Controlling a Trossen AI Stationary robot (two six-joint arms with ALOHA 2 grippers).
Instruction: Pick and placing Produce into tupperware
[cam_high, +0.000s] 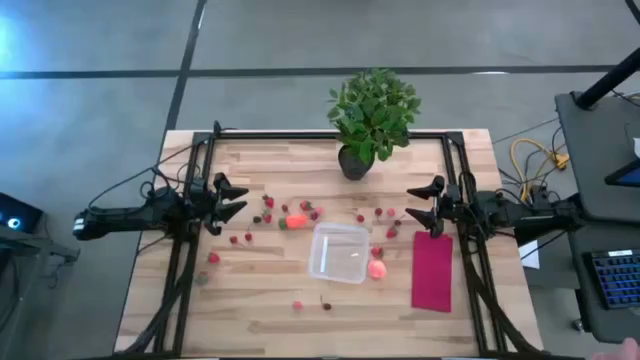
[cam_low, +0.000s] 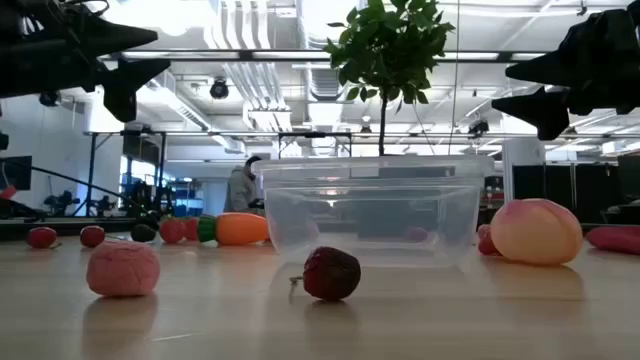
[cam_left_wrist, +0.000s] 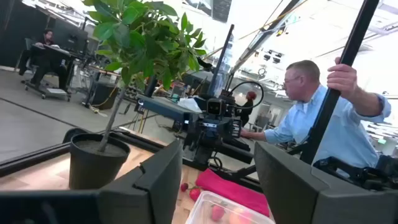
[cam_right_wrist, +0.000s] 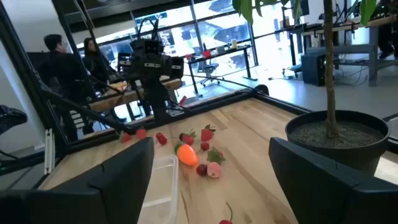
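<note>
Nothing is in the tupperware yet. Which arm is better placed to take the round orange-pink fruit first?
Right, probably. The right gripper hangs open on the side of the tupperware where the orange-pink fruit lies; the left gripper is across the table.

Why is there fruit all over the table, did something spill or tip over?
Nothing looks tipped or broken. The small red pieces lie scattered over the wooden table, but the clear tupperware sits upright and empty, and the potted plant stands straight. The magenta cloth lies flat.

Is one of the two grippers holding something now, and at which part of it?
Nothing is held. The left gripper and the right gripper both hang open above the table, with empty space between their fingers; the produce lies on the wood.
</note>
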